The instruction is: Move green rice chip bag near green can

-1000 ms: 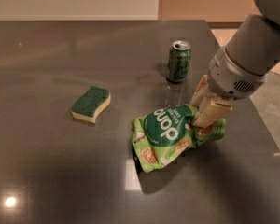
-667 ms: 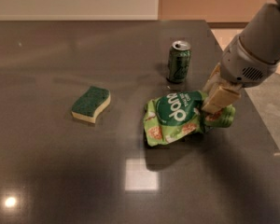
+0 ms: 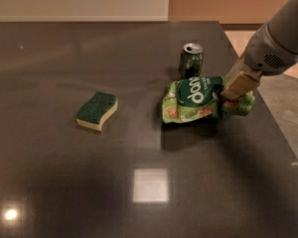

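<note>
The green rice chip bag (image 3: 194,100), light green with a dark circle and white "dang" lettering, lies crumpled on the dark table just in front of the green can (image 3: 190,60). The can stands upright with a silver top, touching or nearly touching the bag's upper edge. My gripper (image 3: 229,99) comes in from the upper right and is opening at the bag's right end, its tan fingers (image 3: 237,87) letting go of the crinkled foil.
A sponge (image 3: 97,111) with a green top and pale base lies to the left. The dark glossy table (image 3: 64,182) ends at its right edge (image 3: 268,113), close to the gripper. Bright ceiling light reflections show on the table's front part.
My gripper has dragged the bag up and to the right, from the table's middle front to a spot right beside the can. The can and sponge have not moved.
</note>
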You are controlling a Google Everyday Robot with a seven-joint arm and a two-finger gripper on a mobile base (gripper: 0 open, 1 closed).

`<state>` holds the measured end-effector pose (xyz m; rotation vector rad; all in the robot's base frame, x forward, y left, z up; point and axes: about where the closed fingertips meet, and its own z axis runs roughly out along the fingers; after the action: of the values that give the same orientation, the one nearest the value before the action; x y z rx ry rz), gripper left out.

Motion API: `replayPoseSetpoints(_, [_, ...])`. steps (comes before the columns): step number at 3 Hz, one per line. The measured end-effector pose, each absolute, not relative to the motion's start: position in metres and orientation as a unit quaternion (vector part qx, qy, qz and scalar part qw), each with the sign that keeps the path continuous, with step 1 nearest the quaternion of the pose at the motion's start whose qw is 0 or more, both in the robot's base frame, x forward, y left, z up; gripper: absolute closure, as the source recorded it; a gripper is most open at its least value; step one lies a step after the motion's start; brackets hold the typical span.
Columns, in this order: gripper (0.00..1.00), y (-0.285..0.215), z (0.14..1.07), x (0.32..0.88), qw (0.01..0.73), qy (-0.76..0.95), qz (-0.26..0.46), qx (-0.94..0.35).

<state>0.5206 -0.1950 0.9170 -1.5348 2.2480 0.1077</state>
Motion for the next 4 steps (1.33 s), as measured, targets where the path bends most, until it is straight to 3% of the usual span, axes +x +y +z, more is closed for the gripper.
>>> replayPoseSetpoints(3, [0.13, -0.1933, 0.9113, 0.5359, 0.23, 0.783, 0.048, -0.577])
replayPoseSetpoints(4, [0.0, -0.1922, 0.9115, 0.5356, 0.23, 0.782, 0.048, -0.577])
